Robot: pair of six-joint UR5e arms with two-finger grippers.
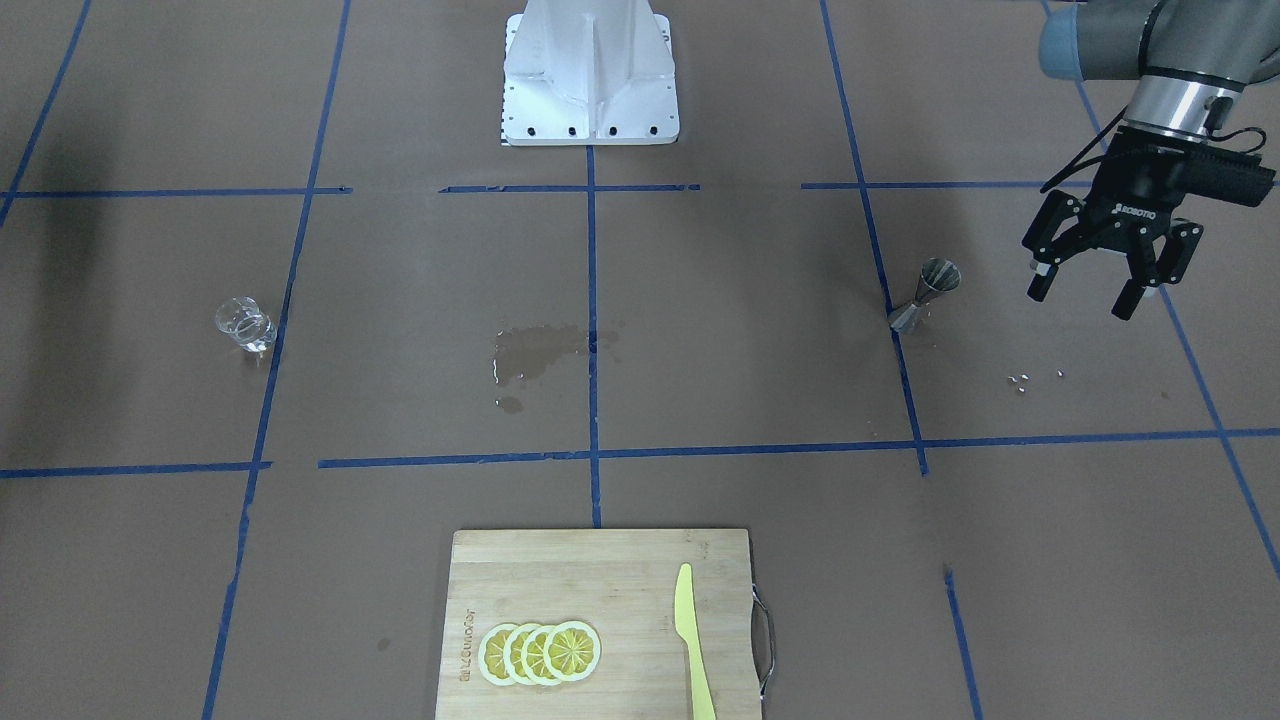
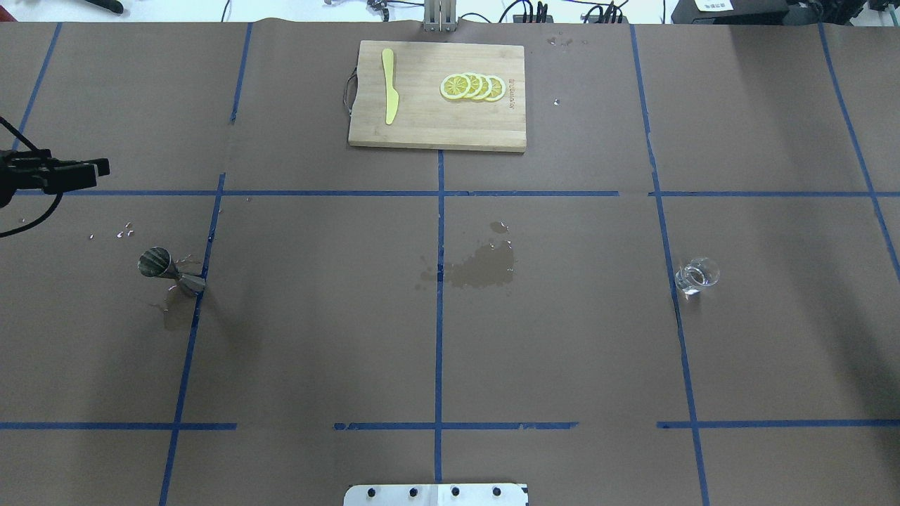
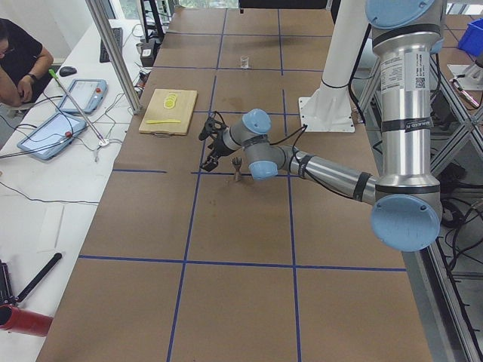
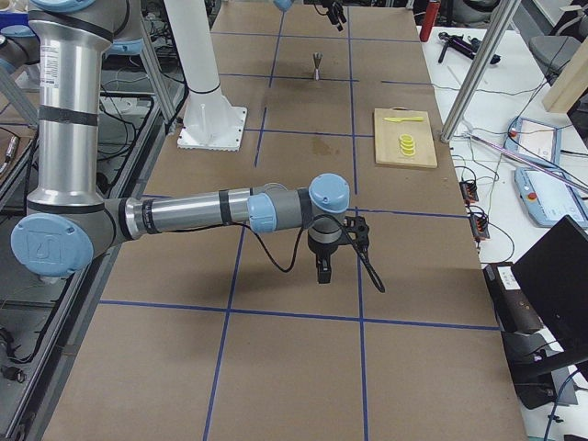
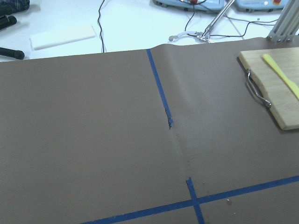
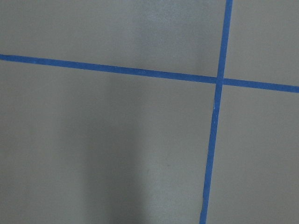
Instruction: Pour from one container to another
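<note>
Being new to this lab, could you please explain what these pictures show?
This is a robot with two arms at a brown table marked with blue tape. Four pictures come from fixed cameras: across the table, above the robot's shoulders, and each table end; two from wrist cameras. On the table stand a small clear glass cup and a silver hourglass-shaped metal jigger, far apart, a wet patch between them. A wooden cutting board carries lemon slices and a yellow knife. The left gripper hovers beside the jigger, fingers open, holding nothing. The right gripper hovers above the table, also open and empty.
</note>
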